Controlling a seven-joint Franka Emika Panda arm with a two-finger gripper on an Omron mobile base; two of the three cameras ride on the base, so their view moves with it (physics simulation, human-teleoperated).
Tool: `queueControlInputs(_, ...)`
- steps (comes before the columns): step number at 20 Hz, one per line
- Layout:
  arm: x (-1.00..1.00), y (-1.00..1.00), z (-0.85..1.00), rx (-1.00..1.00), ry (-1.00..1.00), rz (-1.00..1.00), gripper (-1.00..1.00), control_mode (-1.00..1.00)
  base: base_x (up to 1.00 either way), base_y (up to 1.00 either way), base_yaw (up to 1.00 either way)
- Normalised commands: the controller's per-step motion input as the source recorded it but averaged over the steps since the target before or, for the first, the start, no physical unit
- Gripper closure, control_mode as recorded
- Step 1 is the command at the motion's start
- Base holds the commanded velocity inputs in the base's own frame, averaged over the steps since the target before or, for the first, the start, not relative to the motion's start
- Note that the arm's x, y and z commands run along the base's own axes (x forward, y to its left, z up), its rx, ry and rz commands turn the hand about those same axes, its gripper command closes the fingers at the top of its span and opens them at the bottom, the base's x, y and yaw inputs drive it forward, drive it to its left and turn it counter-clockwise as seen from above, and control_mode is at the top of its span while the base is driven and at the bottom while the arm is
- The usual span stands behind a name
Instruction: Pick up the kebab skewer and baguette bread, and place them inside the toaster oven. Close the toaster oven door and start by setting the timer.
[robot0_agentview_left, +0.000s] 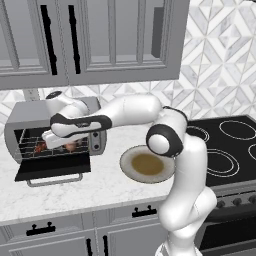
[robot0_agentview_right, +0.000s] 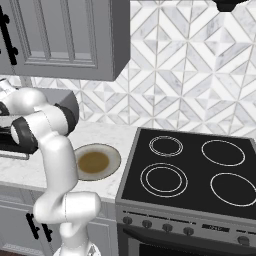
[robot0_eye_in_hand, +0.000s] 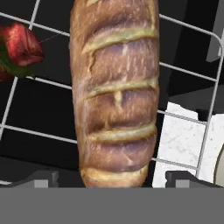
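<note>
The toaster oven (robot0_agentview_left: 35, 127), boxy grey metal, holds the scored, crusty baguette bread (robot0_eye_in_hand: 116, 94) and red-chunked kebab skewer (robot0_eye_in_hand: 19, 48) on its wire rack (robot0_eye_in_hand: 183, 70). The hand (robot0_eye_in_hand: 111, 177) is spread open around the loaf.

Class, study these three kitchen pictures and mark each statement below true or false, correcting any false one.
1. The toaster oven door hangs open. True.
2. The baguette bread lies on the wire rack inside the toaster oven. True.
3. The gripper is clamped shut on the baguette. False: its fingertips stand apart on either side of the loaf's end, open.
4. The kebab skewer rests on the round plate. False: it lies on the rack beside the baguette; the plate holds no food.
5. The plate sits on the counter between the toaster oven and the stove. True.
</note>
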Motion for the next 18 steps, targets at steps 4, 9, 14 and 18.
queueControlInputs(4, -0.65, 0.01, 0.24, 0.0, -0.06, 0.0, -1.0, -1.0, 0.0, 0.0, 0.0)
queueControlInputs(9, -0.8, 0.0, 0.02, 0.0, 0.0, -0.11, -1.0, -1.0, 0.0, 0.0, 0.0)
queueControlInputs(14, -0.4, 0.09, -0.12, 0.0, 0.0, -0.35, -1.0, -1.0, 0.0, 0.0, 0.0)
queueControlInputs(18, 0.0, 0.01, -0.2, 0.0, 0.0, -0.3, -1.0, -1.0, 0.0, 0.0, 0.0)
